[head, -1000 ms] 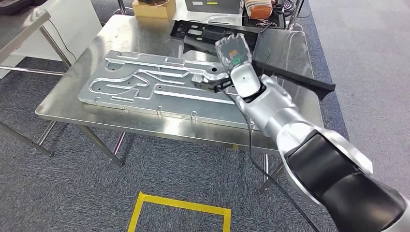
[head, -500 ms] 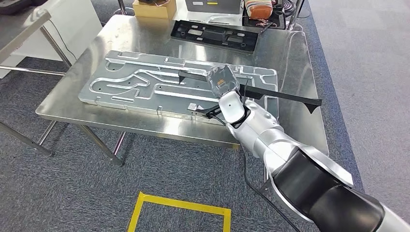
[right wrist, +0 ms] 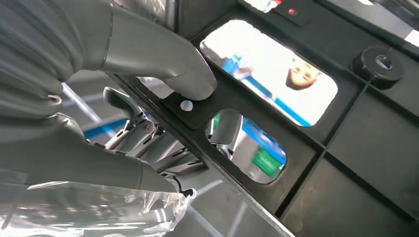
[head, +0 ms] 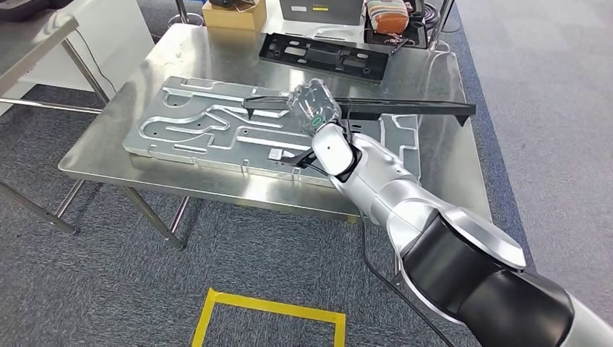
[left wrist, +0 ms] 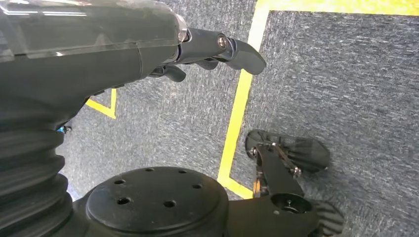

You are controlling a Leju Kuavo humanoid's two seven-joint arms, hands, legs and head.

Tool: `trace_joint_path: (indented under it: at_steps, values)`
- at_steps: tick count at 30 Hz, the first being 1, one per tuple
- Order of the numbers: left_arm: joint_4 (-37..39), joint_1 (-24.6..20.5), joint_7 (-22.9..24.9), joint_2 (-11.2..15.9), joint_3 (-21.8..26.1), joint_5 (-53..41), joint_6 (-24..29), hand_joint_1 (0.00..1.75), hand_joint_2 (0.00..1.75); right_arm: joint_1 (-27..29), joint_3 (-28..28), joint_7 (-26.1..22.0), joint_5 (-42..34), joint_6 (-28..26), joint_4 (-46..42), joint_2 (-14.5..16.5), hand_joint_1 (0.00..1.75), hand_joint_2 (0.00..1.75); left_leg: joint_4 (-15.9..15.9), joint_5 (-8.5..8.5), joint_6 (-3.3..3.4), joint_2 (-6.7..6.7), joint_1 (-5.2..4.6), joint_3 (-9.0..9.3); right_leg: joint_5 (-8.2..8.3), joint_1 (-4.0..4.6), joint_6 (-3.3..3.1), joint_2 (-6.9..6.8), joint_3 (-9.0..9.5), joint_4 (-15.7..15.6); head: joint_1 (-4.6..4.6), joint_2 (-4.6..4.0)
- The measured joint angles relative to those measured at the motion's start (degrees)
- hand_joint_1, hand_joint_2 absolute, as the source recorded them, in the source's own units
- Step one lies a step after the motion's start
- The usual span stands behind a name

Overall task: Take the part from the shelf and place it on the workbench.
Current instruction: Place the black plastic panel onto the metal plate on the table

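Head view: right robot hand (head: 312, 110) gripping long black part (head: 405, 108) mid-length, above the desk (head: 441, 72). Likely stiff, light plastic.

Left wrist: left robot hand (left wrist: 148, 44) hanging empty, fingers loosely apart.

Right wrist: thumb (right wrist: 163, 59) pressing a rib beside cut-outs.

I see a steel worktop (head: 181, 170) on grey carpet (head: 94, 289). Yellow floor tape (head: 267, 307) lies near the worktop's front edge; a cardboard box (head: 233, 14) sits beyond its far edge.
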Motion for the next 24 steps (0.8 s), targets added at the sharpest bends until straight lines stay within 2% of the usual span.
trace_joint_path:
  at_steps: [1, 2, 3, 4, 5, 6, 7, 9, 11, 12, 13, 15, 16, 17, 18, 19, 20, 21, 22, 24]
  values:
    - [0.0, 0.0, 0.0, 0.0, 0.0, 0.0, 0.0, 0.0, 1.75, 0.2, 0.7, -0.3, 0.0, 0.0, 0.0, 0.2, 1.75, 1.75, 0.0, -0.27, 0.02, -0.08, 0.0, 0.24, -0.05, -0.1, 0.03, -0.03, -1.53, 2.2, 0.0, 0.0]
    - [0.0, 0.1, -0.1, -0.1, 0.0, 0.1, 0.1, 0.0, 1.75, 0.5, 1.2, -0.4, 0.0, 0.0, 0.0, 0.4, 1.75, 1.75, 0.1, -0.6, -0.06, -0.21, 0.02, 0.55, 0.94, -0.19, 0.04, -0.07, -2.09, 2.4, 0.0, 0.0]
    - [0.0, 0.1, -0.2, -0.1, 0.0, 0.1, 0.1, 0.0, 1.75, 0.7, 1.6, -0.5, 0.0, 0.0, 0.0, 0.6, 1.75, 1.75, 0.2, -1.05, -0.21, -0.37, 0.03, 1.02, 3.05, -0.26, -0.02, -0.11, -1.46, 0.3, 0.0, 0.0]
    - [0.0, 0.1, -0.2, -0.1, 0.0, 0.1, 0.1, 0.0, 1.75, 0.8, 2.0, -0.5, 0.0, 0.0, 0.0, 0.7, 1.75, 1.75, 0.3, -1.65, -0.42, -0.51, 0.04, 1.57, 5.72, -0.27, -0.18, -0.15, 0.07, -3.7, 0.0, 0.0]
    - [0.0, 0.2, -0.2, -0.2, 0.0, 0.2, 0.2, 0.0, 1.75, 0.9, 2.3, -0.4, 0.0, 0.0, 0.0, 0.8, 1.75, 1.75, 0.5, -2.31, -0.71, -0.58, -0.04, 1.94, 7.58, -0.18, -0.43, -0.16, 1.7, -7.3, 0.0, 0.0]
    - [0.0, 0.2, -0.3, -0.3, 0.0, 0.1, 0.2, 0.0, 1.75, 0.9, 2.6, -0.3, 0.0, 0.0, 0.1, 0.9, 1.75, 1.75, 0.7, -2.94, -1.08, -0.62, -0.11, 2.2, 8.52, -0.06, -0.73, -0.16, 3.27, -10.6, -0.01, 0.0]
    - [0.1, 0.2, -0.2, -0.4, 0.0, 0.1, 0.2, 0.0, 1.75, 1.0, 2.9, -0.1, 0.0, 0.1, 0.1, 0.9, 1.75, 1.75, 0.8, -3.42, -1.43, -0.6, -0.09, 2.28, 8.47, 0.14, -1.03, -0.14, 4.19, -12.4, -0.02, 0.0]
    - [0.1, 0.1, -0.2, -0.5, 0.0, -0.1, 0.3, 0.0, 1.75, 1.1, 3.2, 0.0, 0.0, 0.1, 0.1, 1.0, 1.75, 1.75, 0.6, -3.98, -2.18, -0.53, 0.01, 2.51, 7.02, 0.47, -1.64, -0.05, 4.88, -13.3, -0.02, 0.0]
    - [0.1, 0.0, -0.1, -0.5, 0.0, -0.2, 0.3, 0.0, 1.75, 1.3, 3.4, 0.2, 0.0, 0.1, 0.2, 1.0, 1.75, 1.75, 0.8, -4.74, -2.81, -0.32, 0.12, 3.0, 6.33, 0.26, -2.21, -0.04, 5.78, -13.9, -0.01, 0.0]
    - [0.1, 0.0, 0.0, -0.5, 0.0, -0.3, 0.3, 0.0, 1.75, 1.3, 3.4, 0.3, 0.0, 0.1, 0.2, 1.0, 1.75, 1.75, 2.4, -5.43, -3.09, -0.18, 0.16, 2.42, 6.05, 0.04, -2.44, -0.07, 6.53, -14.4, -0.03, 0.0]
    - [0.1, 0.0, 0.0, -0.5, 0.0, -0.3, 0.3, 0.0, 1.75, 1.4, 3.5, 0.4, 0.0, 0.0, 0.2, 1.0, 1.75, 1.75, 5.5, -6.39, -3.33, -0.05, 0.28, 0.75, 5.72, -0.11, -2.56, -0.1, 7.34, -14.9, -0.04, 0.0]
    - [0.1, 0.0, 0.0, -0.5, 0.0, -0.3, 0.2, 0.0, 1.75, 2.0, 3.7, 0.5, 0.0, -0.1, 0.3, 0.9, 1.75, 1.75, 14.2, -7.98, -3.76, 0.08, 0.5, -5.17, 4.87, -0.17, -2.61, -0.11, 8.75, -15.5, -0.06, 0.0]
    - [0.1, 0.1, -0.1, -0.5, 0.0, -0.2, 0.2, 0.0, 1.75, 2.5, 3.8, 0.5, 0.0, -0.1, 0.4, 0.9, 1.75, 1.75, 17.4, -7.7, -3.96, 0.11, 0.6, -8.03, 4.28, -0.2, -2.49, -0.11, 9.52, -15.6, -0.06, 0.0]
    - [0.1, 0.1, -0.1, -0.5, 0.0, -0.1, 0.1, 0.0, 1.75, 3.0, 3.8, 0.5, 0.0, -0.2, 0.4, 0.8, 1.75, 1.75, 18.4, -6.13, -4.19, 0.16, 0.69, -9.96, 3.59, -0.26, -2.34, -0.12, 10.38, -15.6, -0.06, 0.0]
    - [0.1, 0.1, -0.1, -0.5, 0.0, 0.0, 0.1, 0.0, 1.75, 3.4, 3.8, 0.5, 0.0, -0.2, 0.5, 0.8, 1.75, 1.75, 17.2, -3.47, -4.41, 0.21, 0.83, -10.79, 2.88, -0.34, -2.17, -0.12, 11.31, -15.6, -0.06, 0.0]
    - [0.1, 0.1, -0.1, -0.5, 0.0, 0.0, 0.0, 0.0, 1.75, 3.6, 3.9, 0.5, 0.0, -0.3, 0.5, 0.8, 1.75, 1.75, 13.8, 0.25, -4.63, 0.29, 1.03, -10.63, 2.11, -0.46, -1.93, -0.12, 12.36, -15.6, -0.05, 0.0]
    - [0.1, 0.2, -0.1, -0.5, -0.1, 0.0, 0.1, 0.0, 1.75, 3.6, 3.9, 0.6, 0.0, -0.5, 0.5, 0.8, 1.75, 1.75, 10.5, 3.29, -4.84, 0.38, 1.16, -10.07, 1.4, -0.54, -1.63, -0.09, 13.29, -15.7, -0.05, 0.0]
    - [0.2, 0.3, 0.0, -0.6, -0.1, 0.0, 0.2, 0.0, 1.75, 3.5, 3.9, 0.7, 0.0, -0.8, 0.5, 0.8, 1.75, 1.75, 7.7, 5.43, -4.84, 0.41, 1.15, -9.37, 0.87, -0.49, -1.26, 0.01, 14.0, -15.6, -0.05, 0.0]
    - [0.3, 0.5, 0.0, -0.7, -0.1, 0.1, 0.3, 0.0, 1.75, 3.4, 4.1, 0.8, 0.0, -1.1, 0.5, 0.8, 1.75, 1.75, 5.8, 6.31, -4.61, 0.47, 1.1, -8.7, 0.52, -0.39, -0.9, 0.12, 14.43, -15.6, -0.06, 0.0]
    - [0.4, 0.5, 0.1, -0.8, -0.1, 0.4, 0.4, 0.0, 1.75, 3.3, 4.3, 1.1, 0.0, -1.8, 0.6, 0.7, 1.75, 1.75, 4.6, 5.35, -3.93, 0.37, 0.92, -7.89, 0.25, -0.15, -0.41, 0.24, 14.4, -15.6, -0.07, 0.0]
